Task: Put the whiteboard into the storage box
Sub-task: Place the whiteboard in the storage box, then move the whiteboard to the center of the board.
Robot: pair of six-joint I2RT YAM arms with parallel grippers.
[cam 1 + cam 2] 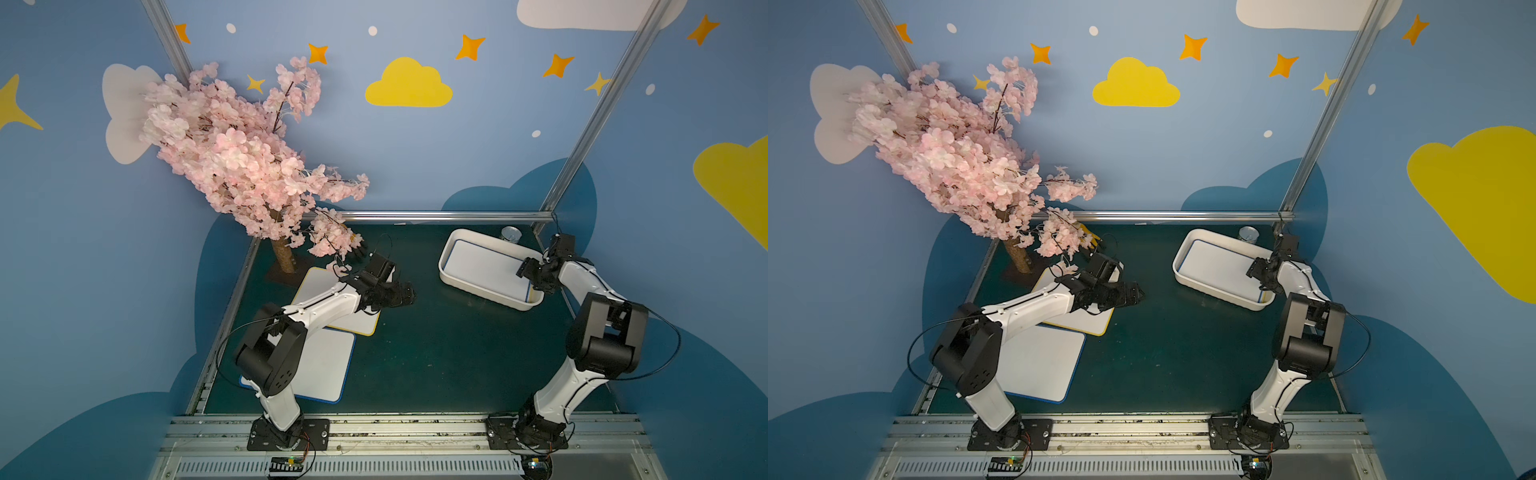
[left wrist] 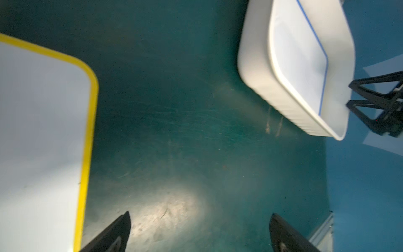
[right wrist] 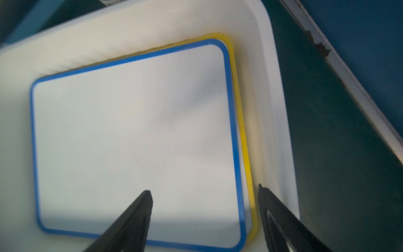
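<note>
The white storage box (image 1: 482,291) (image 1: 1217,291) stands at the back right of the green table. In it a blue-rimmed whiteboard (image 1: 486,266) (image 3: 130,135) lies flat on top of a yellow-rimmed one (image 3: 244,135). My right gripper (image 1: 530,272) (image 3: 204,188) hovers open over the box's right end, holding nothing. My left gripper (image 1: 405,297) (image 2: 200,213) is open over bare table, just right of a yellow-rimmed whiteboard (image 1: 361,324) (image 2: 43,131). Another blue-rimmed whiteboard (image 1: 320,365) (image 1: 1042,365) lies at the front left, partly under the left arm.
A pink blossom tree (image 1: 249,166) stands at the back left, its branches overhanging the yellow-rimmed board's far end. A small silver can (image 1: 511,235) sits behind the box. A metal rail (image 1: 436,216) bounds the table at the back.
</note>
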